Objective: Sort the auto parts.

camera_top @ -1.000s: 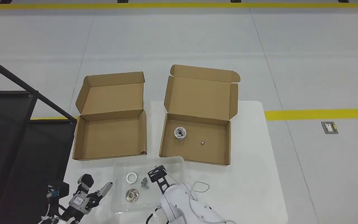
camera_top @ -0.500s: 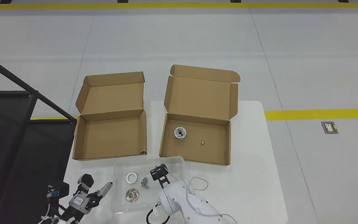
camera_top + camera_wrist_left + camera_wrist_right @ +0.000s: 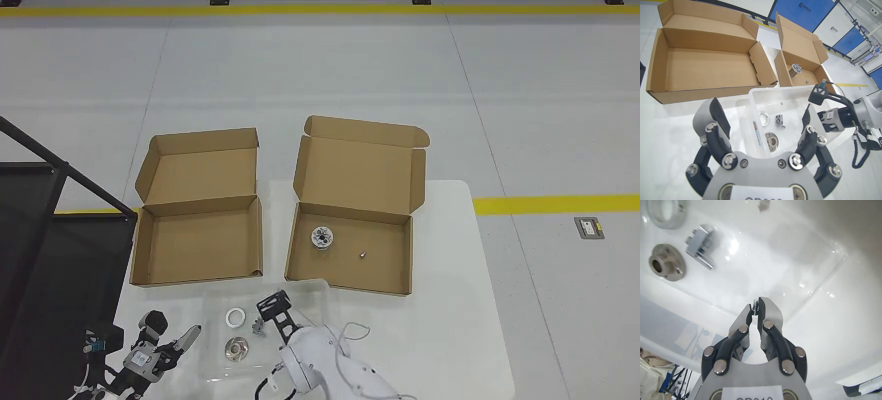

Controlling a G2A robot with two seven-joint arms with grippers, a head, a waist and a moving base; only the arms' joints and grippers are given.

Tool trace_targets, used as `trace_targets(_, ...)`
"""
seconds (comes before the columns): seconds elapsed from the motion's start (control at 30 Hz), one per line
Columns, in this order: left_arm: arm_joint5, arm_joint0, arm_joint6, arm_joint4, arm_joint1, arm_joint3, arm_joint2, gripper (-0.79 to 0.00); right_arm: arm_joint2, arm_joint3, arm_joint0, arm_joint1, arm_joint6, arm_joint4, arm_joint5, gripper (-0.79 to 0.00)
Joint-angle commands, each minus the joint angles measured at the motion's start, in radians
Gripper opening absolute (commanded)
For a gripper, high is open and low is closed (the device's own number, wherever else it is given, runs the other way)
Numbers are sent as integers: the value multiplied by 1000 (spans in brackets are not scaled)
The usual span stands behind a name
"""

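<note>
— Pinching that small bolt [image 3: 754,308], are the right fingers [image 3: 770,311]?

— Yes. They press on it from both sides, close to their tips, and its threaded end pokes out just past them.

— Where does that leave it?

— Between the fingertips, above the floor of the white tray [image 3: 810,291] and apart from it. Raised like that, I judge it is ready to be carried to a box.

— Which box?

— Probably the cardboard box [image 3: 385,235] well beyond the fingers. A similar small fastener [image 3: 363,253] lies there near a toothed part [image 3: 322,236], so like would join like.

— How does the bolt look?

— Bright silver metal, short, finely threaded, and slim against the ribbed pads. Its other end is sunk between them, so I cannot tell the head's shape. Being so small and smooth, it could slip if the grip eased.

— What else sits in the tray?

— Ahead of the right fingers and off to one side lie a round flange [image 3: 666,262], an L-shaped bracket [image 3: 700,248] and a ring [image 3: 666,215], each apart from the others.

— And the left fingers [image 3: 719,113]?

— Spread wide, gripping nothing. They hover over the table just beside the tray, with the flange and ring just beyond their tips. I judge they are held back there to leave the right arm room.
</note>
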State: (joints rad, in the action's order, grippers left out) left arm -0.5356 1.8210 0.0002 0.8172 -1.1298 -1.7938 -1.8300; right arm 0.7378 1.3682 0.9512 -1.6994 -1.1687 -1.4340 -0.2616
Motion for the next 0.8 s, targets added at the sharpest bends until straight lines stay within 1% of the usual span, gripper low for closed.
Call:
trace_targets(0.0, 0, 0, 0, 0, 0, 0, 0, 0, 10, 124, 66, 17, 54, -40, 51, -785)
trace_targets(0.07, 0, 0, 0, 0, 0, 0, 0, 0, 21, 246, 145, 37, 131, -76, 116, -785)
trace_targets(0.13, 0, 0, 0, 0, 0, 0, 0, 0, 35, 358, 233, 61, 219, -112, 207, -785)
trace_targets(0.23, 0, 0, 0, 0, 0, 0, 0, 0, 64, 500, 370, 99, 400, -167, 345, -785)
trace_targets(0.27, 0, 0, 0, 0, 0, 0, 0, 0, 81, 530, 412, 112, 462, -205, 374, -785)
trace_targets(0.6, 0, 0, 0, 0, 0, 0, 0, 0, 81, 528, 413, 112, 465, -204, 374, -785)
trace_targets(0.7, 0, 0, 0, 0, 0, 0, 0, 0, 105, 540, 417, 115, 554, -151, 397, -785)
trace_targets(0.77, 0, 0, 0, 0, 0, 0, 0, 0, 138, 568, 432, 122, 646, -107, 439, -785)
